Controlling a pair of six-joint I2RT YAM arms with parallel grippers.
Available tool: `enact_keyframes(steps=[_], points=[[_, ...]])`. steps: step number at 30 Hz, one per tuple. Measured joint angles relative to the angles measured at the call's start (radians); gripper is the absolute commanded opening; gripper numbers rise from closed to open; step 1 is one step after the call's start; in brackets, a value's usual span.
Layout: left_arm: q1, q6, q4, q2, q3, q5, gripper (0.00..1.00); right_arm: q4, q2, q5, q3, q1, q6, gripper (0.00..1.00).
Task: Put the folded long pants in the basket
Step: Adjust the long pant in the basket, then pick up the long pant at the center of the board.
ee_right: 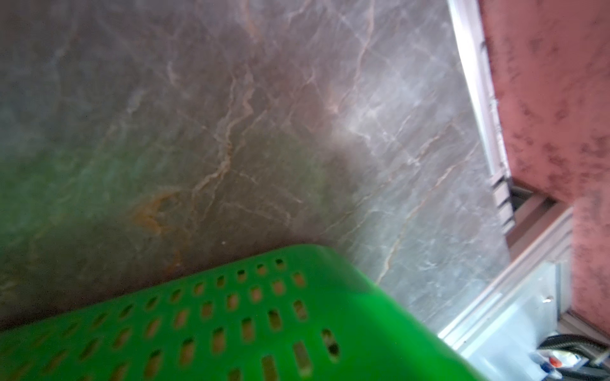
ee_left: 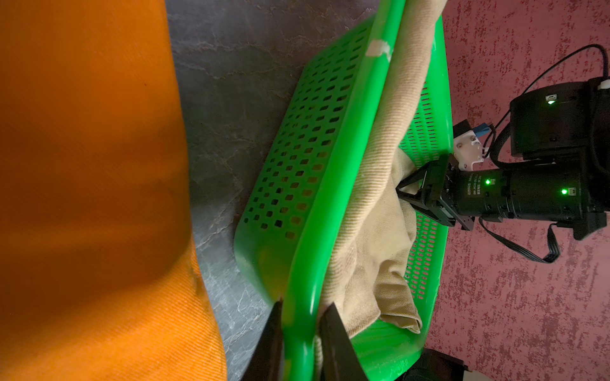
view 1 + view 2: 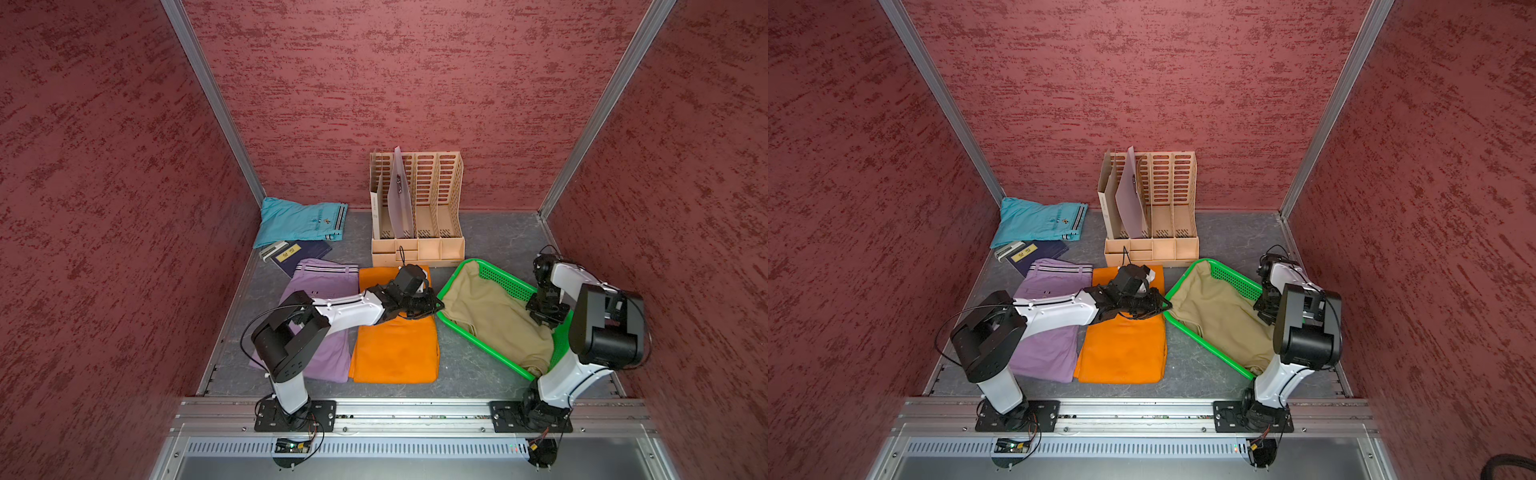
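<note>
Khaki-tan pants [image 3: 494, 316]: in the green mesh basket [image 3: 505, 280], right side of the tabletop [image 3: 465, 365]. Rumpled rather than flat. Cloth fills most of the floor and rides up against the rim on the side facing the orange pants [image 3: 395, 345].

Left gripper [image 2: 303, 306]: jaws straddle the basket rim near a corner, one finger outside the wall and one inside against the cloth, clamped on the plastic.

Right gripper [image 2: 401, 190]: down inside the basket, jaws drawn to a point against the khaki. Cannot tell whether a pinch of fabric is caught.

Outside the basket:
- Orange pants flat, just beside the basket, partly under the left arm.
- Lilac pants [image 3: 320, 286] touching the orange pair, striped waistband toward the back.
- Turquoise pants [image 3: 295, 220] in the back-left corner, striped waistband, well apart from the basket, with a dark blue booklet [image 3: 307, 253] between them and the lilac pair.

Look: plain woven twill, visible diagonal weave, matte.

Handling, my reading:
- Light, soft and limp, neither slippery nor fragile.
- Lifted by one layer, a pair would likely sag and unfold.
- Best taken through all layers at a folded edge, or at the thicker waistband.
- The basket looks light and may slide, so pinning its rim makes sense.
</note>
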State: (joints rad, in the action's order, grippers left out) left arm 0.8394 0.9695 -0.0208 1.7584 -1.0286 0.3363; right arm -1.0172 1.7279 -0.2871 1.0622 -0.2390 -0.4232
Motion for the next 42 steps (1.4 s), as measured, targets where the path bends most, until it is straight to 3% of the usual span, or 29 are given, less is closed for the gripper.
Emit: enact_keyframes(steps=[2, 6, 8, 29, 30, 32, 34, 36, 39, 42], points=[[0.000, -0.005, -0.001, 0.003, 0.000, 0.002, 0.21, -0.004, 0.000, -0.001, 0.008, 0.000, 0.014, 0.03], [0.000, -0.021, 0.006, 0.008, -0.009, 0.002, 0.28, -0.043, 0.000, -0.010, 0.033, 0.002, 0.025, 0.00], [0.000, -0.029, 0.010, 0.008, -0.013, 0.002, 0.32, -0.063, -0.003, -0.024, 0.049, 0.003, 0.027, 0.00], [0.001, -0.060, 0.055, 0.013, -0.065, 0.003, 0.38, -0.213, -0.109, -0.203, 0.184, 0.005, 0.014, 0.01], [0.002, -0.059, 0.055, 0.013, -0.065, 0.003, 0.40, -0.217, -0.105, -0.208, 0.187, 0.005, 0.016, 0.06], [0.002, -0.061, 0.055, 0.013, -0.065, 0.004, 0.42, -0.223, -0.095, -0.210, 0.194, 0.002, 0.015, 0.29], [0.002, -0.063, 0.055, 0.013, -0.065, 0.006, 0.45, -0.223, -0.091, -0.211, 0.196, -0.003, 0.019, 0.38], [0.002, -0.069, 0.055, 0.013, -0.066, 0.007, 0.48, -0.220, -0.096, -0.209, 0.198, -0.007, 0.019, 0.57], [0.002, -0.090, 0.059, 0.003, -0.066, 0.005, 0.59, -0.212, -0.131, -0.184, 0.205, -0.007, 0.035, 0.69], [0.000, -0.127, 0.084, -0.043, -0.066, -0.005, 0.70, -0.180, -0.243, -0.103, 0.207, -0.004, 0.057, 0.71]])
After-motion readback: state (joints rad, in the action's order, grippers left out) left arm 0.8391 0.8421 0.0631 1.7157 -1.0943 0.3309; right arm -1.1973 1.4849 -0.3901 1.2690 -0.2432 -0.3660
